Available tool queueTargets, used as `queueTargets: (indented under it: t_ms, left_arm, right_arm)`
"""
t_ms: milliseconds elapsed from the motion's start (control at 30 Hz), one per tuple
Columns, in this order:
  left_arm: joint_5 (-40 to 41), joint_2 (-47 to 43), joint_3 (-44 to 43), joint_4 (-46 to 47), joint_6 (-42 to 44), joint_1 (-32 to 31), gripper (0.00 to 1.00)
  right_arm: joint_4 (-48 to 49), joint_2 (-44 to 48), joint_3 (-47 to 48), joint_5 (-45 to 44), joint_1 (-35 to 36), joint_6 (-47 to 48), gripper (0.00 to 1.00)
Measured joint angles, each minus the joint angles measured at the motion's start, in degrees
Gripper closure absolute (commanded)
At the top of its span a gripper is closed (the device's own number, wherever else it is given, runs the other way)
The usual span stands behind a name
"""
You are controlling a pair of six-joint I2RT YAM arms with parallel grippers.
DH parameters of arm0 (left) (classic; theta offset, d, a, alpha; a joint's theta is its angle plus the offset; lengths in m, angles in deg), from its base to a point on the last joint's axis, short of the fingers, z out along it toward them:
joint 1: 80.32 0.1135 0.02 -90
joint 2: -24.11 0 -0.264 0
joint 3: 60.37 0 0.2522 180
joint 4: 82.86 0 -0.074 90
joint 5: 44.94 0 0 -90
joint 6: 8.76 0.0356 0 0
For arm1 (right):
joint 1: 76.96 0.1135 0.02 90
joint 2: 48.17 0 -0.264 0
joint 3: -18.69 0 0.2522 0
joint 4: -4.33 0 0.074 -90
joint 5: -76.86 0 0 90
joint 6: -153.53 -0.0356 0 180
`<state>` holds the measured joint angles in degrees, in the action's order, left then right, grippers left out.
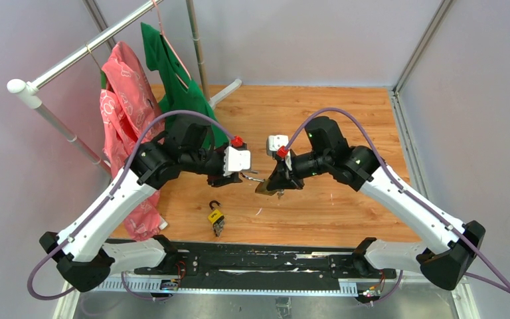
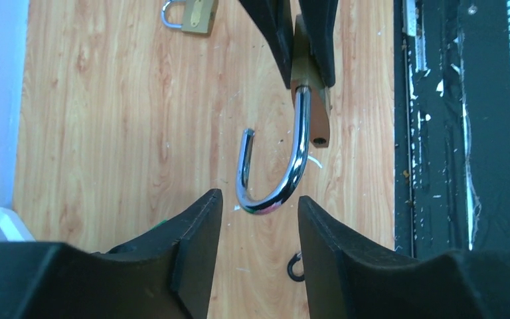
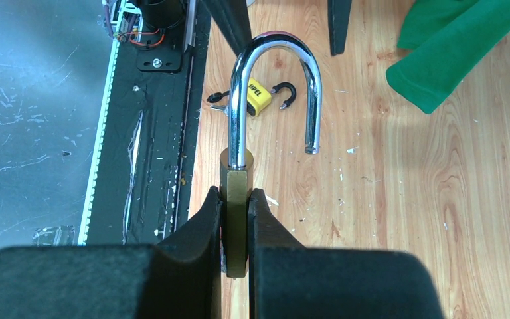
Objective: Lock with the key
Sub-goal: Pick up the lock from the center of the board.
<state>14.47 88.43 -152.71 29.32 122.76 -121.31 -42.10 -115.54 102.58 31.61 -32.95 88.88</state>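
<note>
Table: I see open wood running to the far and right edges; garments crowd the left
Right gripper: clamped on the brass padlock body, held above mid-table
Left gripper: jaws apart, flanking the shackle bend
Yellow padlock: lying near the front edge

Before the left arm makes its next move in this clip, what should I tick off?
1. Right end effector clamped on the padlock body: ok.
2. Shackle seated in the body: not ok, free end is out.
3. Left end effector lined up on the shackle's bend, jaws apart: ok.
4. Key in the padlock: ok.
5. Second padlock lying on the table, apart from both arms: ok.
</note>
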Motion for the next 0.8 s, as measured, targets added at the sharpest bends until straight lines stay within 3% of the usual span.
queueTargets:
  t_ms: [100, 233, 267, 533, 667, 700, 800]
  left_arm:
    - [-0.1, 0.3, 0.1, 1.0, -1.6, -1.2, 0.65]
    - [-0.6, 0.3, 0.5, 2.3, -3.4, -1.9, 0.96]
    - [-0.7, 0.2, 0.6, 2.2, -3.8, -1.9, 1.0]
    - [-0.9, -0.2, 2.8, 3.9, -6.3, -1.9, 1.0]
    - [0.2, -0.7, 3.4, 5.8, -10.2, -1.9, 1.0]
    - [0.8, -1.0, 3.8, 7.0, -11.7, -1.9, 1.0]
    - [2.6, -1.9, 4.9, 9.7, -15.9, -1.7, 1.0]
  right_arm:
    - [0.0, 0.1, 0.1, 0.0, 0.2, 0.1, 1.0]
    - [0.1, 0.1, 0.3, -1.2, 0.3, 0.3, 1.0]
    - [0.2, 0.1, 0.3, -1.9, 0.2, 0.4, 1.0]
    - [-0.4, 0.1, 0.4, -3.5, 0.2, 1.3, 0.98]
    - [0.2, 0.2, 0.2, -4.6, 0.2, 1.4, 0.27]
    - [1.5, 0.5, -0.2, -4.5, 0.2, 1.3, 0.22]
    - [7.6, 2.8, -3.1, -4.7, 0.0, 0.5, 0.21]
